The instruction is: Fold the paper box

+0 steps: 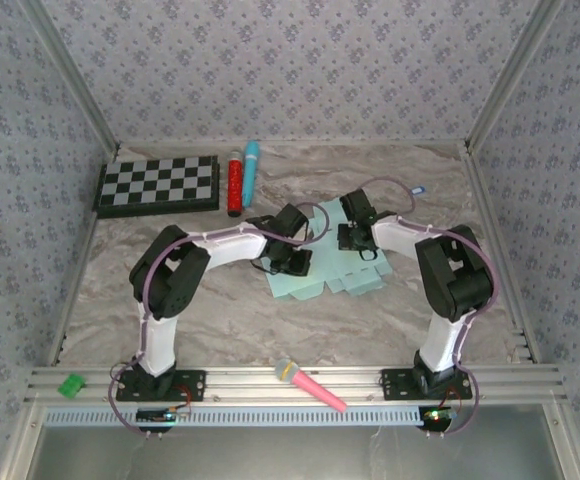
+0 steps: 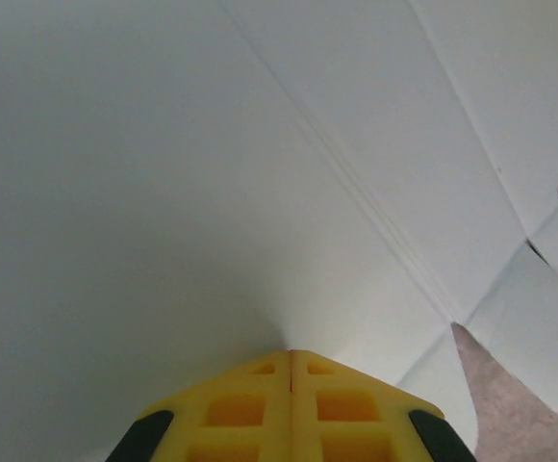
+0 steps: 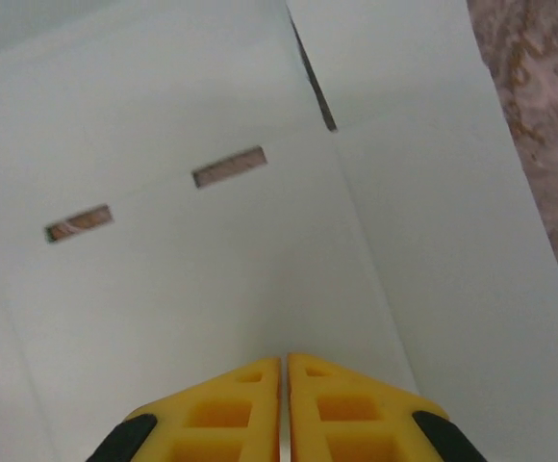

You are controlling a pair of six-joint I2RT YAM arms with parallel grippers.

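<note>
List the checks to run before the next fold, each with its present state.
1. Pale mint-blue die-cut cardboard sheet lies on the marble-patterned table: ok.
2. Left claw shut, close over the sheet: ok.
3. Right claw over the slotted panel: ok.
4. Right claw fully shut: no, a thin slit shows.
5. Red tube and cyan tube apart from the sheet: ok.

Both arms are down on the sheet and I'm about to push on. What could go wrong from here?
1. The left gripper, jaws shut, seems only to press on the box; nothing is pinched, so it may slide rather than crease.
2. Its tip sits beside the score line, not on it: a fold could land off-line.
3. The right gripper points toward two slots; pushing forward might snag or tear one.
</note>
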